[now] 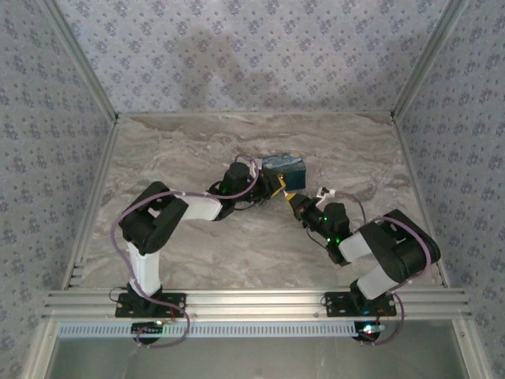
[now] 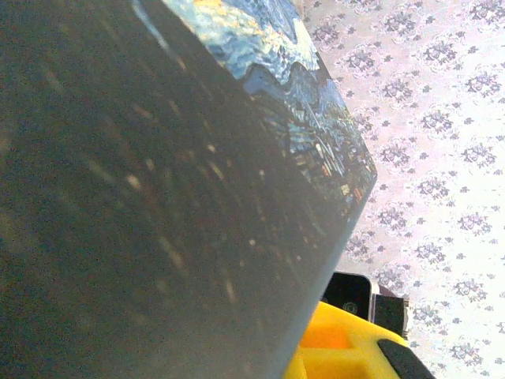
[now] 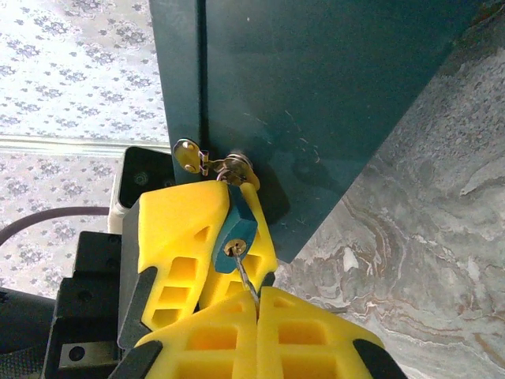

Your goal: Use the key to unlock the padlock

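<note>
- Top view: box (image 1: 282, 166) mid-worktop (image 1: 197, 253), nearer the back edge.
- Right wrist view: padlock (image 3: 235, 230) on box hasp (image 3: 193, 156), clamped by left gripper (image 1: 267, 183); key (image 3: 246, 278) in keyhole, pinched in closed right gripper (image 3: 257, 304).
- Left wrist view: box's painted face, yellow fingertip (image 2: 339, 351).

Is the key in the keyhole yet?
In: the thin metal key, pinched by the right gripper, enters the small blue padlock.
</note>
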